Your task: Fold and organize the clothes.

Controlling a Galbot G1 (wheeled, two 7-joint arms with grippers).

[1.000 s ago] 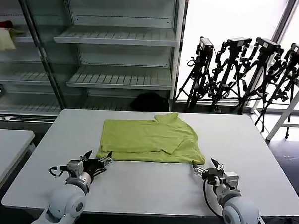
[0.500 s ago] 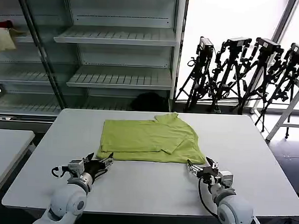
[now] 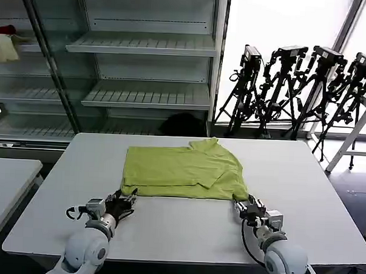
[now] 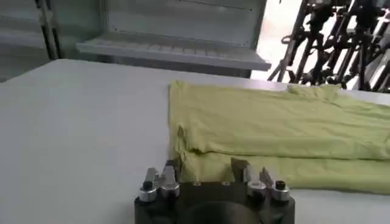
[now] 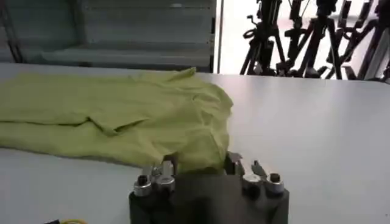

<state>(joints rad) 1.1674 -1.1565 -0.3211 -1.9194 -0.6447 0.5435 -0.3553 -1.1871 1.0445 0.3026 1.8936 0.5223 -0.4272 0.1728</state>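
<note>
Left gripper (image 3: 124,201) low over the table (image 3: 185,225), at the shirt's (image 3: 184,172) near-left corner, fingers (image 4: 239,168) apart, hem just between them. Right gripper (image 3: 245,206) at the near-right corner, fingers (image 5: 233,163) apart too, green cloth bunched between them, not yet pinched as far as visible. Both arms at work.

Shirt lying flat toward the far middle of the table, already folded at least once: a layered edge along the near side, collar toward the far-right, a sleeve flap tucked across the middle.

Likely step: pinching the two near corners to pull the whole shirt toward the table's near edge. Worth doing well:
- Sliding fingers low enough to catch every layer at the hem, not the top one alone; thin cloth slips and separates easily.
- Closing both sides together, at matching depth, so the pulled edge stays straight.
- Pulling gently, keeping the cloth lightly taut between corners to avoid sagging or twisting the whole shirt.
</note>
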